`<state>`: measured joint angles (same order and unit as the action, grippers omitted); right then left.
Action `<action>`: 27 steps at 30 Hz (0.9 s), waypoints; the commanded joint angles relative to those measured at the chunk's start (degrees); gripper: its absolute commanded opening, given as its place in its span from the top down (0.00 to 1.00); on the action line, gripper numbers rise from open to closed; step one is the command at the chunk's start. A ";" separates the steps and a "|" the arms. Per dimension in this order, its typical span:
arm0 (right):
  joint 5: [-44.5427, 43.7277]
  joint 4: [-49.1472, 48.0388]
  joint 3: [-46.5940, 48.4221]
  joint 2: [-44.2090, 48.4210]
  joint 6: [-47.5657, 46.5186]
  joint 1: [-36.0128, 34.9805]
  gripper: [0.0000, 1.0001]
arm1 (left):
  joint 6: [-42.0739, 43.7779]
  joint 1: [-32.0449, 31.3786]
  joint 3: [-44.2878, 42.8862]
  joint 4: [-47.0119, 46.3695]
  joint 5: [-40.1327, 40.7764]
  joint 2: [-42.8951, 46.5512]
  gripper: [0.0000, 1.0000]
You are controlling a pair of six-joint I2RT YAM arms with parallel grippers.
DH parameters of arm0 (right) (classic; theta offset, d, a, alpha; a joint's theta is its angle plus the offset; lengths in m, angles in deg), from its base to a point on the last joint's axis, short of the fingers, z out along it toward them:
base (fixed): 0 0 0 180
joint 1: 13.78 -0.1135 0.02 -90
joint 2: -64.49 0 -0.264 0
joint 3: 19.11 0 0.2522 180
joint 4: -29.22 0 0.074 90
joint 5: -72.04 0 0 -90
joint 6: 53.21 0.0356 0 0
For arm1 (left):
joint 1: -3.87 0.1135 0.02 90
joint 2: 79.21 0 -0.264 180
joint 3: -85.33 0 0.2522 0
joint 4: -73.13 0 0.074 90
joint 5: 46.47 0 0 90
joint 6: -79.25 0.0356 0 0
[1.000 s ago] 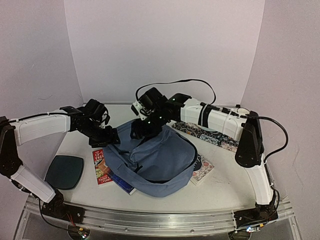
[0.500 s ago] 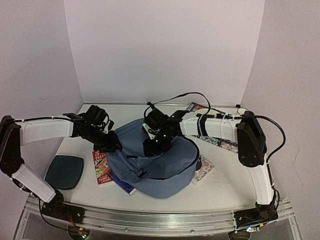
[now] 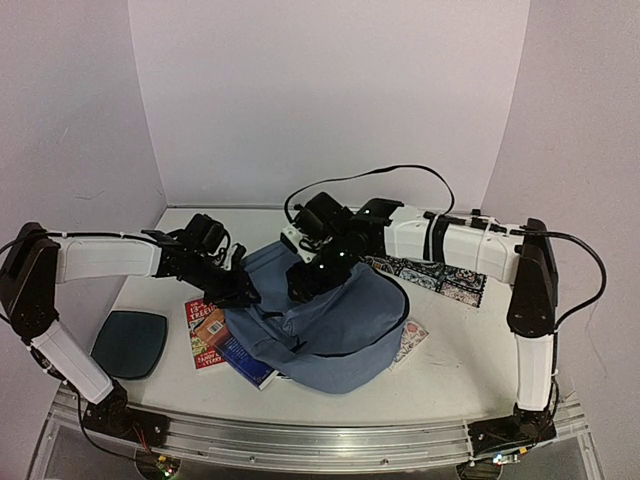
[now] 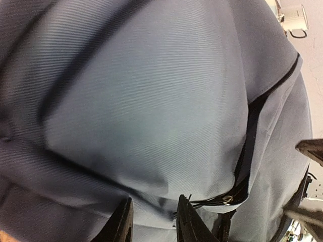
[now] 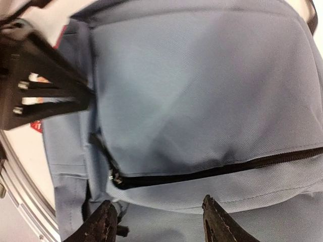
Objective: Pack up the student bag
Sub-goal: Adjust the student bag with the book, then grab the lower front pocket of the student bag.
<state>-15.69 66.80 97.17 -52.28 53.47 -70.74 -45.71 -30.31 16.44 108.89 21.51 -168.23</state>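
Bag (image 3: 335, 325) mid-table (image 3: 450, 365), overlapping red book (image 3: 203, 335). Left gripper (image 4: 153, 224) nearly closed, pinching a fabric fold at bag's left edge. It was wider a second ago. Right gripper (image 5: 161, 222) half open against bag front, clamping nothing.

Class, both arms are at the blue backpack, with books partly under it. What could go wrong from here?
1. The left gripper seems to pinch only a fold of the backpack; a pull might slip it free.
2. The red book and blue book lie partly under the backpack, so dragging it could shove them about.
3. The zipper looks closed; the open right gripper may catch fabric instead of the pull.
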 commanded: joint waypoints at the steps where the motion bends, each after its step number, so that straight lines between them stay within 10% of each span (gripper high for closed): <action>1: 0.62 6.02 6.58 -2.61 -7.71 -1.79 0.41 | -0.02 -0.80 -3.13 -3.18 -1.75 -0.45 0.69; 27: -1.16 7.89 17.76 -17.54 -16.17 -3.77 0.52 | -1.46 -1.06 -0.89 -3.07 1.32 0.62 0.72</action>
<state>-16.97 71.45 113.63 -68.83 38.94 -73.98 -46.69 -31.13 15.57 107.95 21.24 -169.15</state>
